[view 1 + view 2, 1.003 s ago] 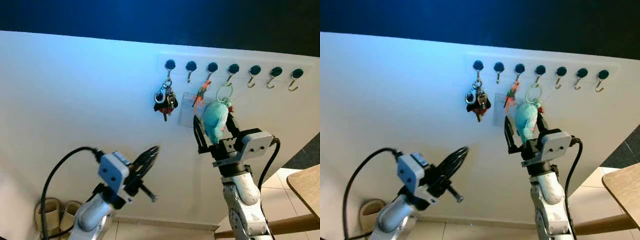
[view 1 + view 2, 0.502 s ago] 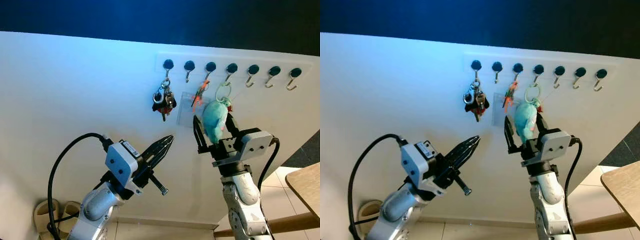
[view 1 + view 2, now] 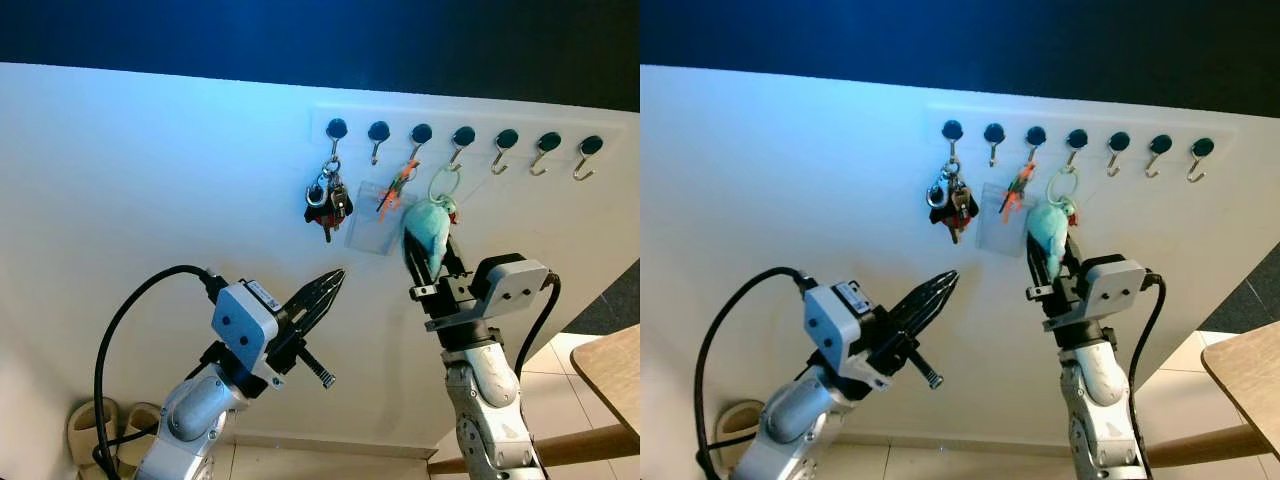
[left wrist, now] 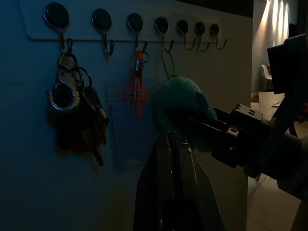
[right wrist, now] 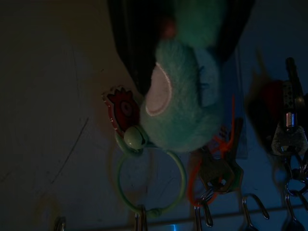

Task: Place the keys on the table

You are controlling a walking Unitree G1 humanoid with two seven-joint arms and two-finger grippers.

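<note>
A teal plush keychain (image 3: 428, 232) hangs by a green ring (image 5: 151, 185) from the fourth hook of a white hook rail (image 3: 460, 135) on the wall. My right gripper (image 3: 432, 268) is raised to it and shut on the plush's lower half. A dark bunch of keys (image 3: 328, 205) hangs from the first hook. An orange key (image 3: 400, 185) with a clear card holder (image 3: 368, 230) hangs from the third. My left gripper (image 3: 338, 276) is shut and empty, pointing up toward the wall below the dark keys.
The corner of a wooden table (image 3: 610, 368) shows at the lower right, over a tiled floor. A pair of slippers (image 3: 85, 430) sits by the wall at the lower left. Three hooks on the rail's right end are bare.
My right gripper's fingers, open on either side of the plush before, have shut on it, and the plush has shifted slightly. The left arm rose a second ago and now holds still.
</note>
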